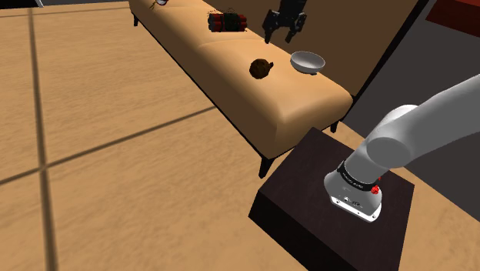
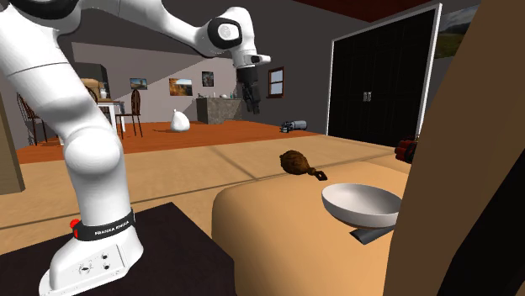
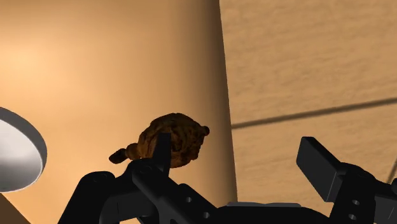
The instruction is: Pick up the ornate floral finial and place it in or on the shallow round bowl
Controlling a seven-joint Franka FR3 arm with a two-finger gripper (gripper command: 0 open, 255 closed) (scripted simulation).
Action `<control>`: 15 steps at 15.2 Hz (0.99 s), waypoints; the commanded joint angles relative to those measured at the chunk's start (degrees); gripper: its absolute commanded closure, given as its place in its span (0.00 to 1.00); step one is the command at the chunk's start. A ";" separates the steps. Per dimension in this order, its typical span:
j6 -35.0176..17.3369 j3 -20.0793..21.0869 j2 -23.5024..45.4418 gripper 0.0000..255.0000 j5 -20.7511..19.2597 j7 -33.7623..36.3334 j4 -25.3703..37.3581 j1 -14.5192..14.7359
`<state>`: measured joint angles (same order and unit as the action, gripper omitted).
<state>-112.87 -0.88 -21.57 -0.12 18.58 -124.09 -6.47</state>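
Observation:
A brown, knobbly floral finial [image 1: 261, 68] [image 2: 296, 161] lies on its side on the tan cushioned bench [image 1: 231, 85]. Just beside it on the same cushion rests a shallow grey-white round bowl [image 1: 308, 61] [image 2: 362, 204]. My black gripper [image 1: 280, 37] [image 2: 251, 105] hangs open well above the bench, over its floor-side edge, holding nothing. In the wrist view the finial [image 3: 172, 139] sits beyond the left finger [image 3: 162, 149], the bowl [image 3: 19, 149] further out to that side, and the gripper [image 3: 238, 159] has its fingers wide apart.
A bundle of red and dark sticks [image 1: 225, 21] lies further along the bench. The dark stand [image 1: 331, 208] sits close to the bench's near end. Wooden floor [image 1: 100, 154] spreads to the shoulder view's left. A brown panel [image 2: 471, 168] rises right behind the bowl.

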 commanded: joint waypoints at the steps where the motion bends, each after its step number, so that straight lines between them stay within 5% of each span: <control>1: -1.89 -0.61 3.76 0.00 0.28 2.14 1.35 -1.03; 15: -9.44 -6.03 28.85 0.00 5.37 14.29 14.95 -7.02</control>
<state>-121.68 -6.48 5.38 4.68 32.07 -110.08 -13.03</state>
